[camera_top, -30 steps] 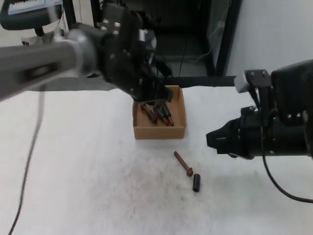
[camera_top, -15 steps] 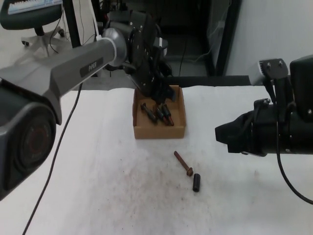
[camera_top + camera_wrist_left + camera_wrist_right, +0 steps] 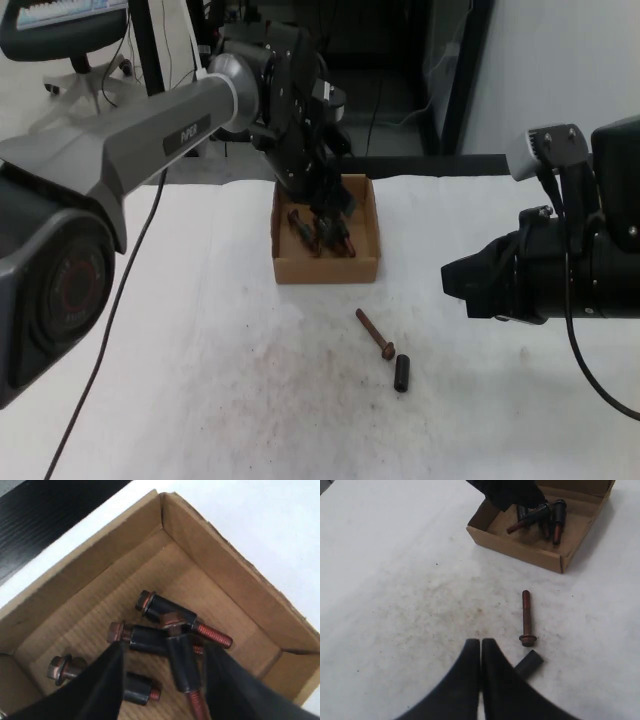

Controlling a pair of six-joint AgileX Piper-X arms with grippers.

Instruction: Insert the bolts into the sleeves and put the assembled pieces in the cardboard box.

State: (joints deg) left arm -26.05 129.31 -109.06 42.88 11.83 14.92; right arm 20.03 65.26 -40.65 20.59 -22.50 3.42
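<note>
**Left gripper over the box, right gripper closed well above the bench**

Your left gripper (image 3: 164, 649) hangs just above the floor of the cardboard box (image 3: 225, 565), its two dark fingers (image 3: 100, 690) spread wider than a sleeve. Between them lies one assembled piece (image 3: 182, 666), resting across its neighbours and closer to one finger. You cannot tell from the pictures whether that finger touches it. Three more assembled pieces lie in the box. Two of them (image 3: 165, 612) (image 3: 145, 639) are side by side under the first. The other (image 3: 137, 687) lies apart, toward a corner, with its middle hidden behind a finger. In the high view the left gripper (image 3: 332, 205) dips into the far half of the box (image 3: 325, 270) from the left arm's long reach.

Your right gripper (image 3: 481, 644) has its fingers pressed together with nothing between them, and it hangs well above the bench (image 3: 180, 380). Lower down lies the loose sleeve (image 3: 529, 662), on its side. The head of the loose bolt (image 3: 525, 617) almost meets the sleeve, and the bolt's shank points away toward the box (image 3: 520, 542). In the high view the bolt (image 3: 375, 333) and sleeve (image 3: 402, 372) lie on the bench on the near side of the box, well apart from it. The right arm is off to their right.
</note>
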